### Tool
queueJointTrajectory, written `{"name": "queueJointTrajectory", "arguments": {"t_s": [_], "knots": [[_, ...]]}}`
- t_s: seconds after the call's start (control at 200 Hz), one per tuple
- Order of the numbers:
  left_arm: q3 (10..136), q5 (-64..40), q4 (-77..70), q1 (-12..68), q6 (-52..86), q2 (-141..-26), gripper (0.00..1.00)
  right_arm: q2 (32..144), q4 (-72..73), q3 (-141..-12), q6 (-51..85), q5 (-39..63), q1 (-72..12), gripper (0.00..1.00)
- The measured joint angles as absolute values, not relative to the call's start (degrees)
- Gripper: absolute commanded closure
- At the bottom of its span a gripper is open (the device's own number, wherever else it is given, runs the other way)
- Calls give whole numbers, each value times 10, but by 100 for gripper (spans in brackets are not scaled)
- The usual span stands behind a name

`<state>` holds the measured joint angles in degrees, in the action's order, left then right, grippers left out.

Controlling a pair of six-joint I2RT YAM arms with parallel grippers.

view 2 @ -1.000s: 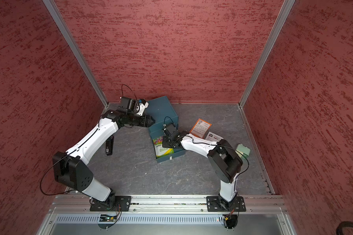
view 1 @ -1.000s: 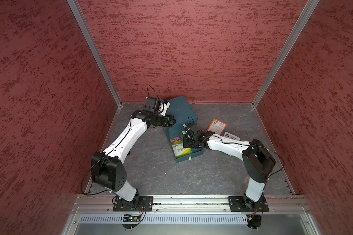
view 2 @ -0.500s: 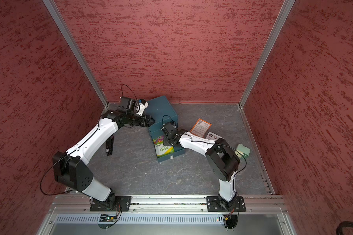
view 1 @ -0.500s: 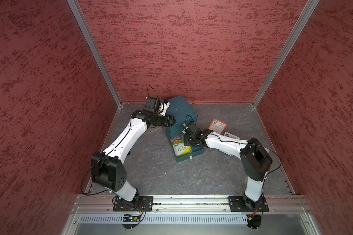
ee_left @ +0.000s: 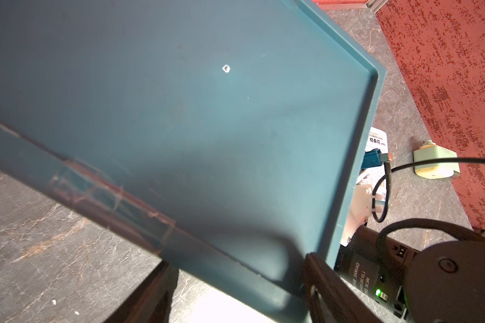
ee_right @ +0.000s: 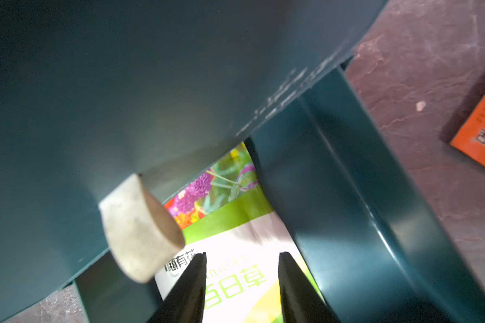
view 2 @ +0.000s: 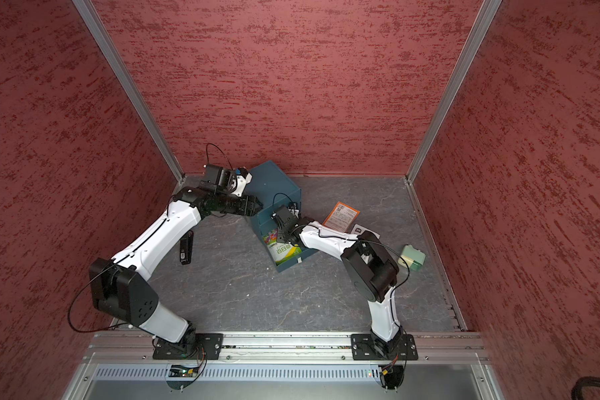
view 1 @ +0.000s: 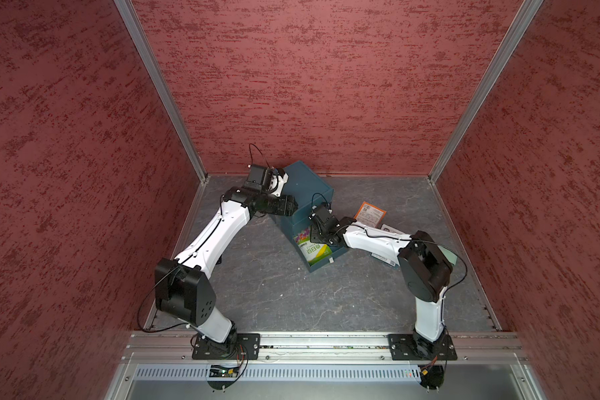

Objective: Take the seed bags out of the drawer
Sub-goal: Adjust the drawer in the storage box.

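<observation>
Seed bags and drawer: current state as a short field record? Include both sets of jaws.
green flower-print seed bag: lying flat in the open drawer of the dark teal cabinet
orange seed bag with white panel: out, on the grey table, beside the cabinet
white seed bag with black text: out, on the table, partly under the right arm
right gripper: over the green bag, jaws open, nothing between them
left gripper: at the cabinet's edge, jaws either side of it; grip unclear
left to remove: one bag

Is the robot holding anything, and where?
The left gripper looks clamped on the blue box, at its corner. The right gripper holds nothing, open over the green seed bag.
</observation>
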<state>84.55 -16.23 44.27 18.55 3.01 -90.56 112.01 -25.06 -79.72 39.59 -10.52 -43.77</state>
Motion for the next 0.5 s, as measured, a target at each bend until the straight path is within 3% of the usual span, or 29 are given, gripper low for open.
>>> {"name": "queueJointTrajectory", "arguments": {"t_s": [0.496], "knots": [[848, -166, 451, 187, 21, -905, 22, 1091, -260, -705, 366, -40, -429, 49]]}}
